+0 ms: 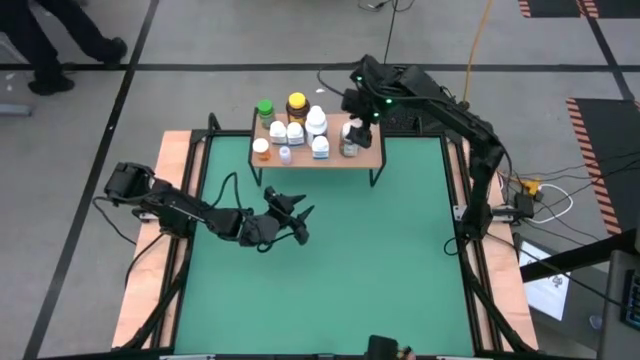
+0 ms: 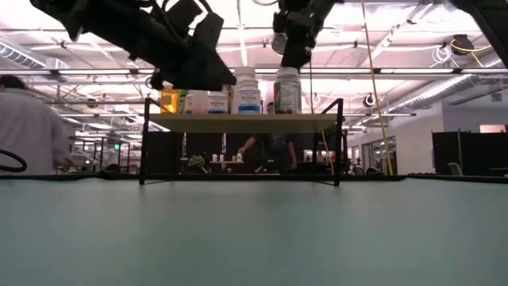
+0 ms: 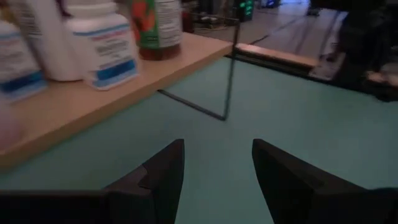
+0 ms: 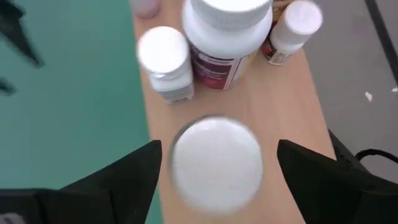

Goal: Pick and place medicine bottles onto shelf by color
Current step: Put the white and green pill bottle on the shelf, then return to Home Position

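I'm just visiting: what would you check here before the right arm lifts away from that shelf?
1. Right gripper open around the white-lidded bottle, fingers clear of it: ok.
2. That bottle upright on the shelf: ok in the low view.
3. Neighbouring bottles standing: ok.
4. Path straight up unobstructed: cannot tell.
5. Left gripper away over the green mat, open, empty: ok.

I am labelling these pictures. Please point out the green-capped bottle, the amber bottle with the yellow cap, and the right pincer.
green-capped bottle (image 1: 265,107): high view, on its cap.
amber bottle with the yellow cap (image 1: 296,101): high view, on its cap.
right pincer (image 4: 217,163): right wrist view, between its fingertips.
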`<state>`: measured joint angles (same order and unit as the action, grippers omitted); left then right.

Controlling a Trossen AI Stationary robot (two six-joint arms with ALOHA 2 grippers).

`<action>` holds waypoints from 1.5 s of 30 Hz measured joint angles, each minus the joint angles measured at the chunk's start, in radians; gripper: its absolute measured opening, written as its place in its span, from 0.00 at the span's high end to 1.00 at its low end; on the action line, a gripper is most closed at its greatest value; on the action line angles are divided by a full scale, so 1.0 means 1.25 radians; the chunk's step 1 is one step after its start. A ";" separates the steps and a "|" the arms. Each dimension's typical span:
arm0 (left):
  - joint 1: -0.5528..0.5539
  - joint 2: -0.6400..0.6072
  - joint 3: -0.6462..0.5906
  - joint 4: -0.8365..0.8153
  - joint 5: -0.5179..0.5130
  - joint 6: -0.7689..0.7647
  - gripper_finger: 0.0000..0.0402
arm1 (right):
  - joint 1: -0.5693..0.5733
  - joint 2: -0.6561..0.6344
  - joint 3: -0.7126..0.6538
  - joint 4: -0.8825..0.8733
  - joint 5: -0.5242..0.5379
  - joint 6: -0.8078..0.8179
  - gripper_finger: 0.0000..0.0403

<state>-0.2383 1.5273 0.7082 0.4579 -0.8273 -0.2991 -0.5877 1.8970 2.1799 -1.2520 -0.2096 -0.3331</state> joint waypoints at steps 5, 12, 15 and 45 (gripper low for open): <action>-0.017 -0.064 0.001 -0.088 -0.043 0.005 0.52 | 0.005 -0.107 -0.013 -0.031 -0.003 0.031 0.22; -0.031 -0.068 -0.040 -0.088 -0.059 0.011 0.52 | 0.104 -0.414 -0.422 0.276 0.005 0.138 0.22; -0.028 -0.059 -0.103 -0.040 -0.058 0.002 0.52 | 0.189 -0.565 -0.681 0.507 0.060 0.216 0.22; 0.018 -0.112 -0.235 0.138 0.121 0.073 0.99 | 0.330 -0.675 -1.452 1.463 -0.045 0.232 0.98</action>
<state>-0.2154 1.3873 0.4148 0.6302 -0.6758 -0.2076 -0.1757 1.0527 0.3653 0.5771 -0.2655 -0.0435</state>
